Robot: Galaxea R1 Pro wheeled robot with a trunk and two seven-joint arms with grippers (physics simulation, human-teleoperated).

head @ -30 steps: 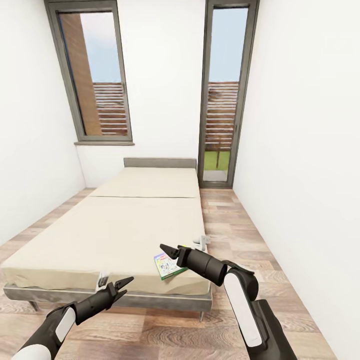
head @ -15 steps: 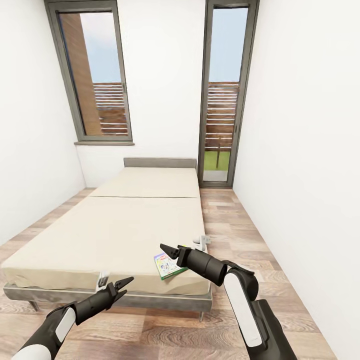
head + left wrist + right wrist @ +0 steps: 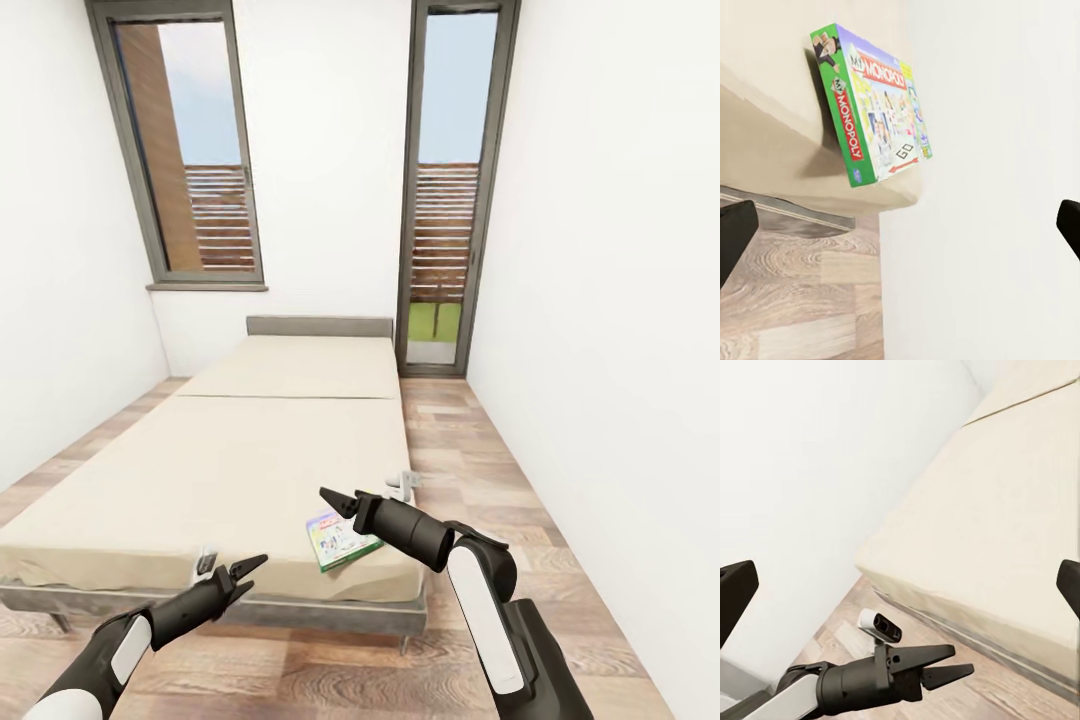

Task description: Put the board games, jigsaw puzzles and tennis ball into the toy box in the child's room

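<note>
One board game (image 3: 341, 538), a green, white and blue Monopoly box (image 3: 877, 124), lies flat on the beige bed (image 3: 230, 470) near its near right corner. My right gripper (image 3: 328, 502) hovers open just above and to the right of the box, holding nothing. Lower left, my left gripper (image 3: 252, 570) is open and empty in front of the bed's near edge; it also shows in the right wrist view (image 3: 949, 667). The left wrist view looks past its open fingertips (image 3: 735, 232) at the box. The toy box, table, puzzles and tennis ball are out of view.
White walls close in on both sides. A strip of wood-plank floor (image 3: 500, 470) runs along the bed's right side to a tall glazed door (image 3: 445, 190). A grey-framed window (image 3: 190, 150) sits above the grey headboard (image 3: 320, 326).
The whole picture has shifted a little: the bed's near edge and the game box sit slightly lower in the view. Both arms keep the same pose.
</note>
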